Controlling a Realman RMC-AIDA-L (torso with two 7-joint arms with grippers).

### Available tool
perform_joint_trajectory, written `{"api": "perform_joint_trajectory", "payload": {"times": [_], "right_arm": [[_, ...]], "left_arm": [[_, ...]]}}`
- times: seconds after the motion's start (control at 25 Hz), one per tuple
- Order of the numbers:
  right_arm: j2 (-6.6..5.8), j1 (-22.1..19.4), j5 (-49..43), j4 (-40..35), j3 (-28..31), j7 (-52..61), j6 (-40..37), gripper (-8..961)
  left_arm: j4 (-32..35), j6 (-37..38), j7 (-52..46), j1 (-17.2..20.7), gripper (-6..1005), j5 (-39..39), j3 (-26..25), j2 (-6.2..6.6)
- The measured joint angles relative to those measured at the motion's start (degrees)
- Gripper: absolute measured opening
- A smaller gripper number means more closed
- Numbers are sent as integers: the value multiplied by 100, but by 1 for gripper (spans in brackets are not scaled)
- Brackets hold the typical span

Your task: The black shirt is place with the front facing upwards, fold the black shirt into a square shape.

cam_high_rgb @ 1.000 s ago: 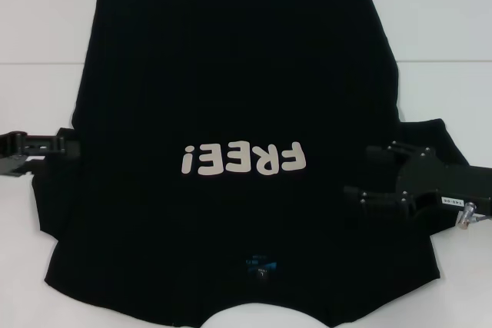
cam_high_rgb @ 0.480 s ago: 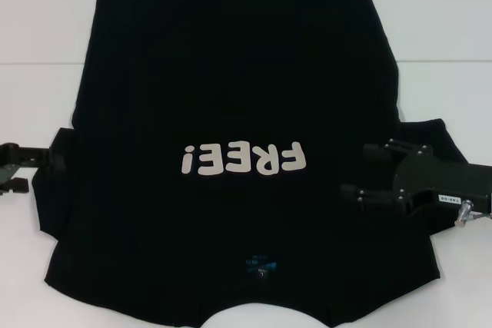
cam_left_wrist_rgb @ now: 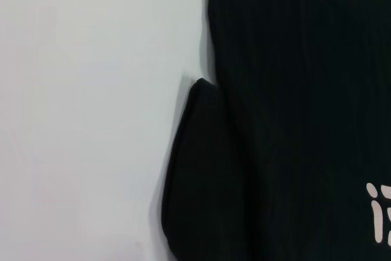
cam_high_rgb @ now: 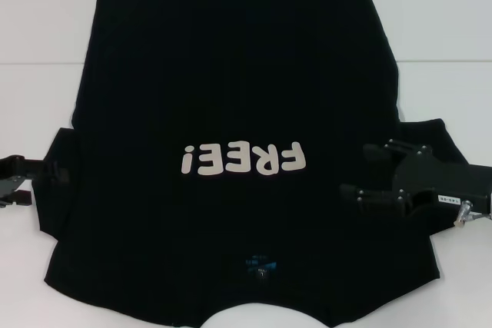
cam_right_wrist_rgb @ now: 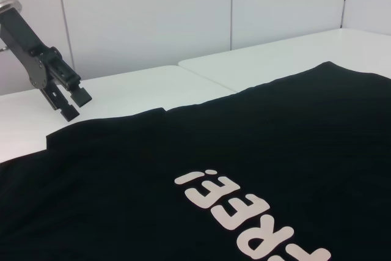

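The black shirt [cam_high_rgb: 231,74] lies flat and face up on the white table [cam_high_rgb: 38,36], collar toward me. Its white "FREE!" lettering [cam_high_rgb: 240,159] and blue neck label [cam_high_rgb: 258,263] show. My left gripper [cam_high_rgb: 48,178] is open, low at the outer edge of the left sleeve [cam_high_rgb: 58,205]. It also shows in the right wrist view [cam_right_wrist_rgb: 74,103], just above the table beside the sleeve. My right gripper [cam_high_rgb: 357,169] is open and empty over the shirt's right side, next to the right sleeve [cam_high_rgb: 434,132]. The left wrist view shows the left sleeve [cam_left_wrist_rgb: 195,175] on the table.
The table [cam_right_wrist_rgb: 122,84] is made of two tops with a seam [cam_high_rgb: 430,61] running across under the shirt. White wall panels [cam_right_wrist_rgb: 153,10] stand behind the far side. Bare table lies left [cam_left_wrist_rgb: 91,120] and right of the shirt.
My left gripper has moved toward me along the left sleeve's edge. My right gripper has stayed in place. The shirt has not moved.
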Motion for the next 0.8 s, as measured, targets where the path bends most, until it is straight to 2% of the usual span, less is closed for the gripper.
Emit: {"api": "perform_joint_trajectory", "payload": {"times": [0.44,0.8], "right_arm": [[0,0,-28,15,0,0,-27,911],[0,-1,-32,29,0,0,-34,911]], "left_arm": [[-7,-117,34,7,921,3,95,-99],[-13,-215,29,24,920,2,128,-106]]}}
